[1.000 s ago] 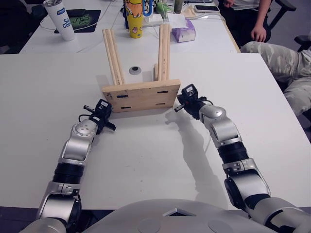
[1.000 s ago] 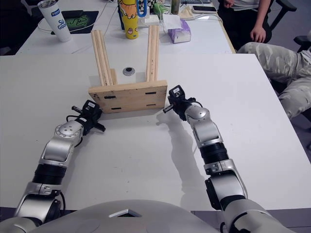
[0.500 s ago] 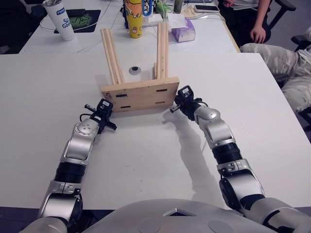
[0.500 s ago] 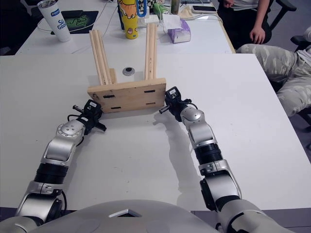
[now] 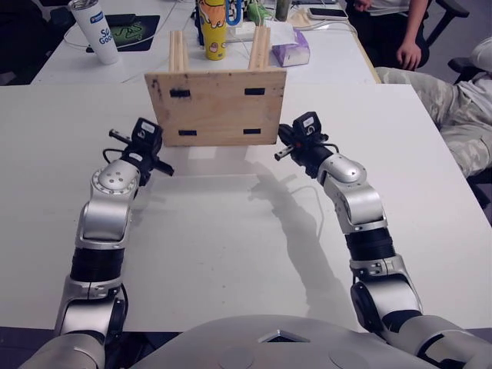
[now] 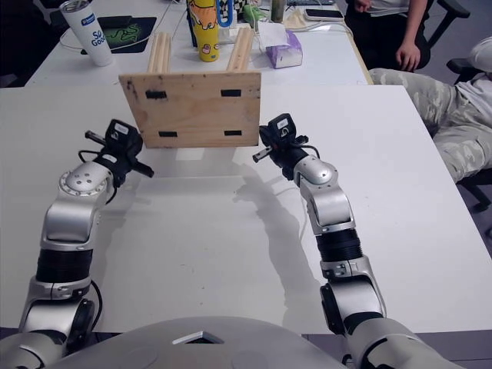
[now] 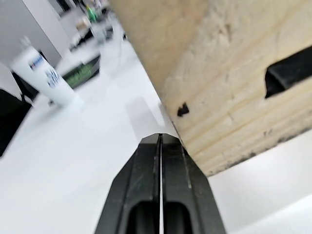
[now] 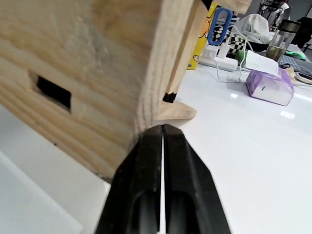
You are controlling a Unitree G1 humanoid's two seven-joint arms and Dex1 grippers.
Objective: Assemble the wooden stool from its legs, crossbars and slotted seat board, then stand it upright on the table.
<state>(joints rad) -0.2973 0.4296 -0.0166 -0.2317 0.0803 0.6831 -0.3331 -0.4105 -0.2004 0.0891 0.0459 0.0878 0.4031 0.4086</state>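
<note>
At 12 o'clock on table (image 5: 231, 254), stool (image 5: 215, 106) squeezed btwn left pincer (image 5: 150, 144) & right pincer (image 5: 290, 144), both closed on nothing; side pressure only, may slip.

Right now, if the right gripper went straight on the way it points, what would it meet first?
The seat board: the right gripper, shut, points at its side edge and seems to be almost touching it.

The silver-and-black left arm (image 5: 104, 207) and right arm (image 5: 357, 204) reach forward with bent elbows, one on each side of the pale wooden slotted seat board (image 5: 219, 104). The black two-finger left gripper (image 7: 160, 141) sits at the board's left edge with its fingers pressed together. The black right gripper (image 8: 162, 130) sits at the right edge, fingers likewise closed.
</note>
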